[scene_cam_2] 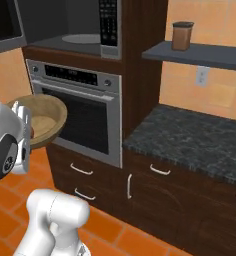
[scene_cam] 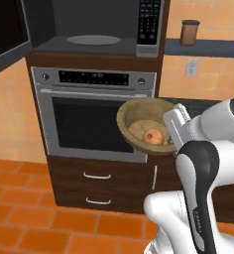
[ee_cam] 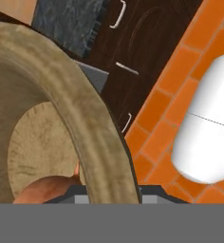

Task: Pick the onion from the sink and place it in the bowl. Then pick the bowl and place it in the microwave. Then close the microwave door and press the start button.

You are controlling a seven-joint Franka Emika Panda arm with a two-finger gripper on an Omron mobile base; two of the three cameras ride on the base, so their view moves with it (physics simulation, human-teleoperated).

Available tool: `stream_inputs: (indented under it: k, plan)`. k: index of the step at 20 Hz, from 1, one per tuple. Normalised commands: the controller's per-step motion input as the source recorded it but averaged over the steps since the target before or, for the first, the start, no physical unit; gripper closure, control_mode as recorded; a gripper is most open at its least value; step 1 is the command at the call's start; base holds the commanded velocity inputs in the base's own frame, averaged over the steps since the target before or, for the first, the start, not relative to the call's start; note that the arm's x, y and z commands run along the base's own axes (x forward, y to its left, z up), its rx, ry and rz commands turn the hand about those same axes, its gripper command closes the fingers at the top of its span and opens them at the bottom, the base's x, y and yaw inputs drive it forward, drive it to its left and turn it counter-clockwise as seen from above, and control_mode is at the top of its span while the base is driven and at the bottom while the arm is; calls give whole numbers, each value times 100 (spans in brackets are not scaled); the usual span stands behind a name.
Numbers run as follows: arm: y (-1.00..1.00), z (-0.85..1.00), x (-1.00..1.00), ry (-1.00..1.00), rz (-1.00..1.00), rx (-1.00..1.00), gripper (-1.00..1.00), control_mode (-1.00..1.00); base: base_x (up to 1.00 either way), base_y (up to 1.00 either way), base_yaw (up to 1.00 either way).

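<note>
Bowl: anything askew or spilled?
The bowl hangs tilted in front of the oven, its opening turned toward the camera, with the gripper shut on its rim. The onion sits low inside. Nothing spilled.

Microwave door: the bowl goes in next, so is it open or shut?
Open: the microwave cavity and turntable show, with the microwave door swung left.

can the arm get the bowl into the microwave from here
Probably yes: the end effector grips the bowl by its rim, onion inside, the microwave cavity stands open above, though the bowl hangs tilted.
</note>
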Motion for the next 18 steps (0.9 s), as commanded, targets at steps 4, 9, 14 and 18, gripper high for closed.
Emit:
stream_inputs:
  k: [4, 9, 14, 18]
  plan:
    - [0, 0, 0, 0, 0, 0, 100, 100, 59, 67, -37]
    - [0, 0, 0, 0, 0, 0, 100, 100, 56, 42, -39]
    - [0, 0, 0, 0, 0, 0, 100, 100, 52, 59, -31]
    - [0, 0, 0, 0, 0, 0, 100, 100, 51, 49, -21]
